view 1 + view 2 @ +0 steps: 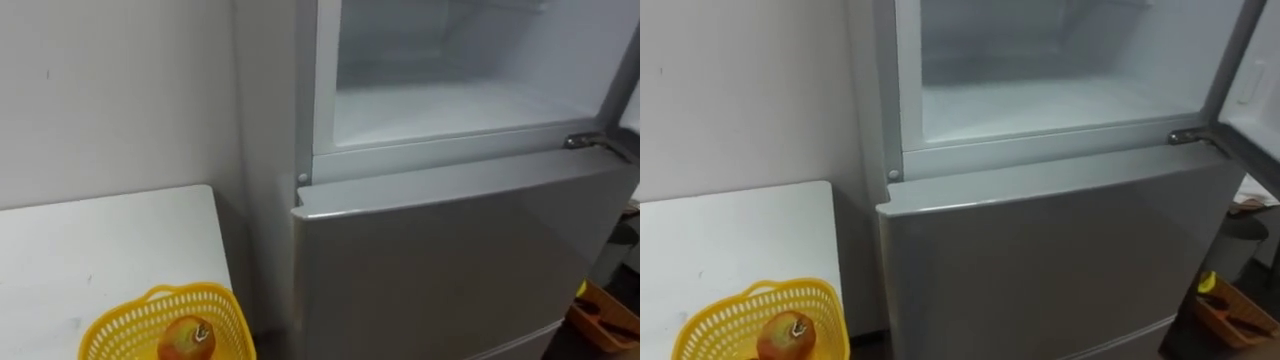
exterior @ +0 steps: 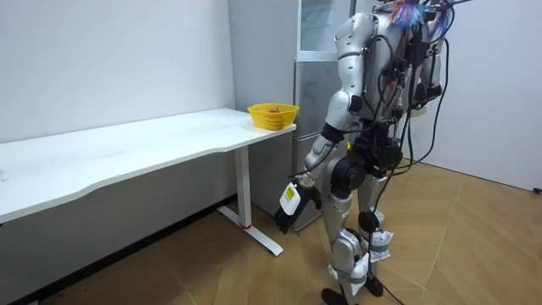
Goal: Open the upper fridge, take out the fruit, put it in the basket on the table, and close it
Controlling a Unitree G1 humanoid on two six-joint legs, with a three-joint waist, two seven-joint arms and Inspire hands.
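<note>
The fridge's upper compartment (image 1: pixel 450 100) stands open in front of me, its white inside bare as far as I see. Its door (image 1: pixel 1260 90) is swung out to the right on a metal hinge (image 1: pixel 590 141). Below it, the grey lower door (image 1: pixel 450 260) is closed. On the white table (image 1: pixel 100 240) to the left sits a yellow basket (image 1: pixel 120 312) with a red-orange fruit (image 1: pixel 188 338) in it. In the room view I stand upright facing the fridge (image 2: pixel 313 68), my left hand (image 2: pixel 288 210) hanging low beside my thigh with relaxed fingers, holding nothing.
The table's corner lies close to the fridge's left side, with a narrow gap between them. An orange box (image 1: pixel 1230 312) lies on the floor at the lower right. The long table (image 2: pixel 127 144) runs along the wall, with open wooden floor behind me.
</note>
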